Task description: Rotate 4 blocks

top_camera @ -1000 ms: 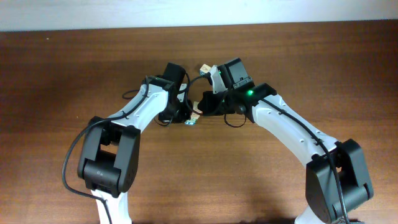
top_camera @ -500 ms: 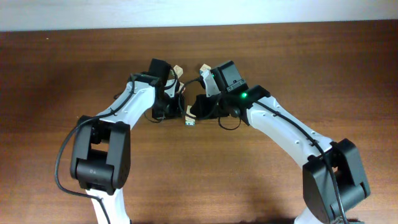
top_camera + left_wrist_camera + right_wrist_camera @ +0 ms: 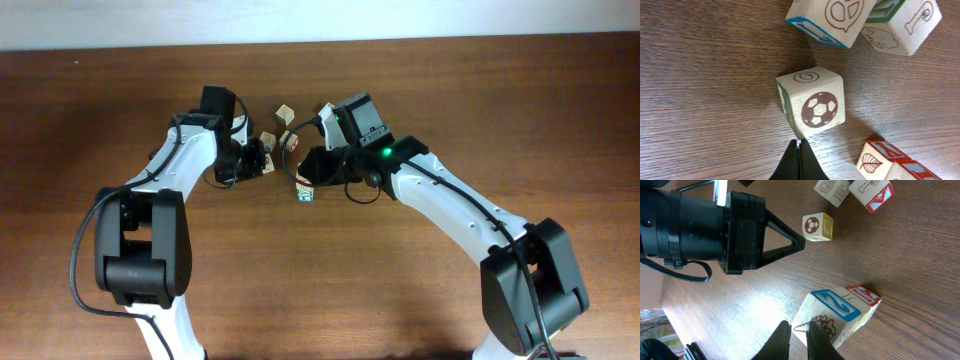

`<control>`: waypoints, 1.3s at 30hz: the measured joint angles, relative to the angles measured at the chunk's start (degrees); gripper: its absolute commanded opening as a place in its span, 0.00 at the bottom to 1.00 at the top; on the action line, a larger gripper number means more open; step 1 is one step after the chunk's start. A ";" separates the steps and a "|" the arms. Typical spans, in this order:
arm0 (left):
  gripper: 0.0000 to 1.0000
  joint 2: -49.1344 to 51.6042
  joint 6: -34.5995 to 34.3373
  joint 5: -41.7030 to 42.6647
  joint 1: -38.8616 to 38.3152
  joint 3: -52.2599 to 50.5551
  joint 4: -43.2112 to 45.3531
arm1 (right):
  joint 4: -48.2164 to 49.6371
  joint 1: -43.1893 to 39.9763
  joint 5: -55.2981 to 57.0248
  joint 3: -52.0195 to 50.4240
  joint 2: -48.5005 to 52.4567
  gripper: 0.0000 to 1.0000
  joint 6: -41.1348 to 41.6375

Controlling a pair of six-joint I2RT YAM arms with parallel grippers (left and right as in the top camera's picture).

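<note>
The left gripper [image 3: 799, 152] is closed tight at the bottom centre of the left wrist view, its tips pressed together and holding nothing. Just above those tips, apart from them, a pale soccer-ball block [image 3: 812, 102] sits flat on the wooden table [image 3: 700, 75] in the middle of the frame. A blue-edged block [image 3: 827, 17] and a green-edged block [image 3: 902, 25] lie side by side along the top edge. The right gripper [image 3: 797, 332], at the bottom centre of the right wrist view, has its fingers a little apart and empty. The block with a blue 2 [image 3: 837, 312] sits tilted in the lower centre of that frame, its lower corner right at the fingertips; I cannot tell whether they touch.
</note>
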 measured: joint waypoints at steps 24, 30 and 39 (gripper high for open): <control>0.00 0.00 0.00 -2.78 0.00 0.66 -1.36 | -3.17 0.15 -1.51 3.48 -0.87 0.36 1.11; 0.00 -2.58 1.29 -3.76 2.43 8.39 -10.69 | -12.00 -0.02 2.08 6.49 -4.87 0.54 -3.39; 0.99 -32.22 2.82 -13.94 5.01 10.95 -14.95 | -33.55 -0.68 25.18 7.19 -28.37 0.88 -7.04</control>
